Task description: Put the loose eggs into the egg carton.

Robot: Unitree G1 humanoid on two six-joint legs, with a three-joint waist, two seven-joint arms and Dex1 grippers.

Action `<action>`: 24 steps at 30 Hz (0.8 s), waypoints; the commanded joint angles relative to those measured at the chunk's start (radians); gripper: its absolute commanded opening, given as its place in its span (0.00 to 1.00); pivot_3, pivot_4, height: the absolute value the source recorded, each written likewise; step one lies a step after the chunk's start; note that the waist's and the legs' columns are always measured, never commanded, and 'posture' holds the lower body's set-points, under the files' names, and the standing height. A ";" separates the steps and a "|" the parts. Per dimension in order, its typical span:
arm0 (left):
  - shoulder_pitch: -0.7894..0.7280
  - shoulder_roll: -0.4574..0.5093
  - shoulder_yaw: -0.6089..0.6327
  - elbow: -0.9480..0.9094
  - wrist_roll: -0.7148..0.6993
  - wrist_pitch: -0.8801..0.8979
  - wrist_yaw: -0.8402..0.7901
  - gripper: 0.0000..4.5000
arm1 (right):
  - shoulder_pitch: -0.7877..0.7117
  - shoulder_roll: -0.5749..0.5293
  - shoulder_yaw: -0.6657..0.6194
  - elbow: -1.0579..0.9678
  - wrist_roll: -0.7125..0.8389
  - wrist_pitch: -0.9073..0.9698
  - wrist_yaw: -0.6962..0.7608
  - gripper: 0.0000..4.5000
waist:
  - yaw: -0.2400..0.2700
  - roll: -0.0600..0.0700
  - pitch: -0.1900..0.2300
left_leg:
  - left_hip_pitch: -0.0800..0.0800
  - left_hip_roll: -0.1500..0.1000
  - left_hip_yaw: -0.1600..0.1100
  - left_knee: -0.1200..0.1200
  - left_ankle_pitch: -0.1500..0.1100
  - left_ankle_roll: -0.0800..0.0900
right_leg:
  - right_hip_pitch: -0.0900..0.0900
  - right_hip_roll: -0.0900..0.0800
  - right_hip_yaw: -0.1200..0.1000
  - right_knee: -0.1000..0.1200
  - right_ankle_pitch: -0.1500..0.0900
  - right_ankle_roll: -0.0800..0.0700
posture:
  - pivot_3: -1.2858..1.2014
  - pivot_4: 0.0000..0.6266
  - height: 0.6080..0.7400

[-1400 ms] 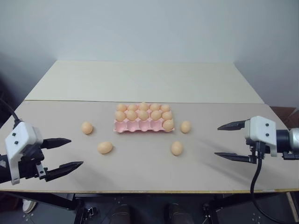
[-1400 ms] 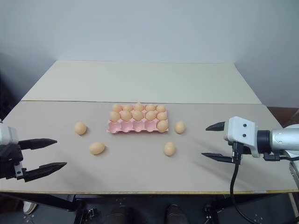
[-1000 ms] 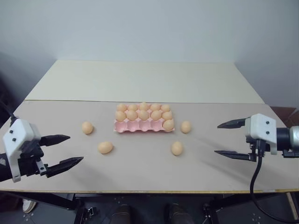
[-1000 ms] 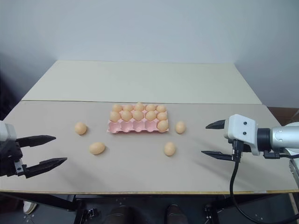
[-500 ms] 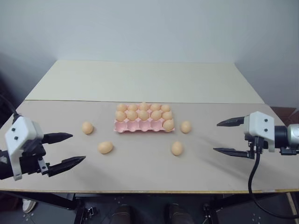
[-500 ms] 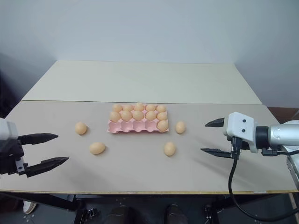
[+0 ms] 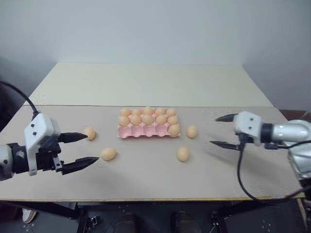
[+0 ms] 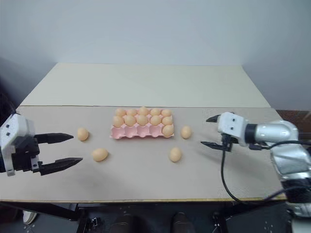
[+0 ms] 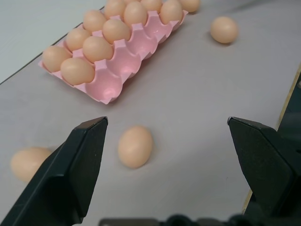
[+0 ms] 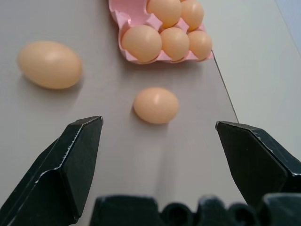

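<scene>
Left eye view: the pale pink egg carton [image 7: 147, 127] sits near the middle of the grey tabletop [image 7: 146, 179], its back two rows full and the front row holding a single egg at its right end. Four loose eggs lie around it: one well to the left of the carton [image 7: 89, 132], one nearer the front on the left [image 7: 108, 154], one just beside the carton's right end [image 7: 191, 131], and one in front of that [image 7: 182, 154]. The left claw [image 7: 81, 150] hangs over the left part of the tabletop with its jaws spread wide and nothing between them, close to the two left eggs. The right claw [image 7: 221, 131] reaches in from the right, jaws equally wide and empty, pointing toward the two right eggs.

Right eye view: the same layout appears, with both claws apart from every egg.

Left wrist view: the left claw's black fingers [image 9: 80, 167] stand far apart, a loose egg lies between them on the tabletop, and the carton is beyond it.

Right wrist view: the wide-set fingers [image 10: 70, 165] frame a loose egg, with a second egg and the carton's corner farther on.
</scene>
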 commanded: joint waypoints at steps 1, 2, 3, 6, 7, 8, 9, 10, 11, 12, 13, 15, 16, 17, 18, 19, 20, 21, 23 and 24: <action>-0.027 0.011 -0.023 0.001 -0.011 -0.019 -0.012 0.99 | -0.082 0.055 0.055 0.080 -0.082 -0.056 -0.058 1.00 | -0.003 0.000 0.000 | 0.000 0.000 0.000 0.000 0.000 0.000 | 0.000 0.000 0.000 0.000 0.000 0.000 | 0.52 0.24 1.00; -0.031 0.012 -0.035 -0.002 -0.008 -0.022 -0.016 0.99 | -0.103 0.079 0.075 0.110 -0.099 -0.062 -0.069 1.00 | -0.006 0.000 0.000 | 0.000 0.000 0.000 0.000 0.000 0.000 | 0.000 0.000 0.000 0.000 0.000 0.000 | 0.52 0.24 1.00; -0.033 0.011 -0.042 -0.003 -0.006 -0.024 -0.018 0.99 | -0.119 0.098 0.089 0.140 -0.115 -0.077 -0.077 1.00 | -0.009 0.000 0.000 | 0.000 0.000 0.000 0.000 0.000 0.000 | 0.000 0.000 0.000 0.000 0.000 0.000 | 0.52 0.24 1.00; -0.034 0.005 -0.044 -0.006 -0.004 -0.024 -0.017 0.99 | -0.150 0.136 0.116 0.209 -0.152 -0.122 -0.102 1.00 | -0.010 0.000 0.000 | -0.001 0.000 0.000 0.000 0.000 0.000 | 0.000 0.000 0.000 0.000 0.001 0.001 | 0.52 0.24 1.00; -0.031 0.002 -0.043 -0.009 -0.004 -0.024 -0.018 0.99 | -0.158 0.148 0.122 0.225 -0.159 -0.132 -0.110 1.00 | -0.008 0.000 0.000 | -0.001 0.000 0.000 0.000 0.000 0.000 | 0.000 0.000 0.000 0.000 0.002 0.002 | 0.52 0.24 1.00; -0.027 -0.002 -0.043 -0.012 -0.002 -0.026 -0.017 0.99 | -0.166 0.162 0.128 0.244 -0.165 -0.140 -0.115 1.00 | -0.009 0.000 0.000 | -0.001 0.000 0.000 0.000 0.000 0.000 | 0.000 0.000 0.000 0.000 0.002 0.003 | 0.52 0.24 1.00; -0.023 -0.006 -0.045 -0.015 0.001 -0.029 -0.015 0.99 | -0.174 0.175 0.135 0.261 -0.170 -0.147 -0.119 1.00 | -0.009 0.000 0.000 | -0.001 0.000 0.000 0.000 0.000 0.000 | 0.000 0.000 0.000 0.000 0.002 0.003 | 0.52 0.24 1.00; -0.021 -0.010 -0.048 -0.017 0.003 -0.031 -0.012 0.99 | -0.183 0.188 0.144 0.281 -0.180 -0.154 -0.126 1.00 | -0.010 0.000 0.000 | -0.001 0.000 0.000 0.000 0.000 0.000 | 0.000 0.000 0.000 0.000 0.002 0.003 | 0.52 0.24 1.00; -0.021 -0.013 -0.050 -0.017 0.004 -0.032 -0.009 0.99 | -0.190 0.197 0.150 0.298 -0.187 -0.162 -0.130 1.00 | -0.010 0.000 0.000 | -0.001 0.000 0.000 0.000 0.000 0.000 | 0.000 0.000 0.000 0.000 0.002 0.003 | 0.52 0.24 1.00; -0.020 -0.017 -0.051 -0.018 0.004 -0.033 -0.006 0.99 | -0.199 0.207 0.156 0.317 -0.196 -0.170 -0.136 1.00 | -0.010 0.000 0.000 | -0.001 0.000 0.000 0.000 0.000 0.000 | 0.000 0.000 0.000 0.000 0.002 0.003 | 0.52 0.24 1.00; -0.019 -0.020 -0.051 -0.018 0.004 -0.034 -0.004 0.99 | -0.209 0.215 0.161 0.336 -0.205 -0.176 -0.140 1.00 | -0.011 0.000 0.000 | -0.001 0.000 0.000 0.000 0.000 0.000 | 0.000 0.000 0.000 0.000 0.002 0.003 | 0.52 0.24 1.00; -0.008 -0.027 -0.051 -0.021 0.009 -0.041 -0.002 0.99 | -0.235 0.232 0.168 0.378 -0.221 -0.178 -0.148 1.00 | -0.011 0.000 0.000 | 0.000 0.000 0.000 0.000 0.000 0.000 | 0.000 0.000 0.000 0.001 0.002 0.002 | 0.52 0.24 1.00; -0.003 -0.030 -0.051 -0.023 0.012 -0.044 -0.002 0.99 | -0.246 0.237 0.172 0.396 -0.228 -0.180 -0.150 1.00 | -0.012 0.000 0.000 | 0.000 0.000 0.000 0.000 0.000 0.000 | 0.000 0.000 0.000 0.001 0.002 0.002 | 0.52 0.24 1.00; 0.001 -0.031 -0.050 -0.024 0.013 -0.046 -0.001 0.99 | -0.254 0.240 0.175 0.411 -0.232 -0.184 -0.149 1.00 | -0.012 0.000 0.000 | 0.000 0.000 0.000 0.000 0.000 0.000 | 0.000 0.000 0.001 0.001 0.002 0.002 | 0.52 0.24 1.00; 0.005 -0.032 -0.049 -0.024 0.013 -0.049 -0.001 0.99 | -0.262 0.243 0.178 0.424 -0.232 -0.188 -0.143 1.00 | -0.012 0.000 0.000 | 0.000 0.000 0.000 0.000 0.000 0.000 | 0.000 0.000 0.001 0.001 0.002 0.002 | 0.52 0.24 1.00; 0.010 -0.033 -0.047 -0.024 0.014 -0.051 -0.001 0.99 | -0.269 0.247 0.180 0.439 -0.231 -0.193 -0.139 1.00 | -0.012 0.000 0.000 | 0.000 0.000 0.000 0.000 0.000 0.000 | 0.000 0.000 0.001 0.001 0.002 0.002 | 0.52 0.24 1.00; 0.014 -0.034 -0.045 -0.025 0.015 -0.053 -0.001 0.99 | -0.278 0.255 0.181 0.458 -0.229 -0.192 -0.138 1.00 | -0.012 0.000 0.000 | 0.000 0.000 0.000 0.000 0.000 0.000 | 0.000 0.000 0.001 0.001 0.002 0.002 | 0.52 0.24 1.00; 0.018 -0.036 -0.044 -0.025 0.016 -0.055 -0.001 0.99 | -0.286 0.263 0.181 0.476 -0.228 -0.192 -0.138 1.00 | -0.013 0.000 0.000 | 0.000 0.000 0.000 0.000 0.000 0.000 | 0.000 0.000 0.001 0.001 0.002 0.002 | 0.52 0.24 1.00; 0.027 -0.039 -0.044 -0.028 0.020 -0.059 0.001 0.99 | -0.302 0.278 0.181 0.509 -0.226 -0.186 -0.139 1.00 | -0.014 0.000 0.000 | 0.000 0.000 0.000 0.000 0.000 0.000 | 0.000 0.000 0.001 0.001 0.002 0.002 | 0.52 0.24 1.00; 0.032 -0.041 -0.044 -0.030 0.023 -0.060 0.002 0.99 | -0.309 0.286 0.181 0.525 -0.219 -0.183 -0.128 1.00 | -0.014 0.000 0.000 | 0.000 0.000 0.000 0.000 0.000 0.000 | 0.000 0.001 0.001 0.001 0.002 0.002 | 0.52 0.24 1.00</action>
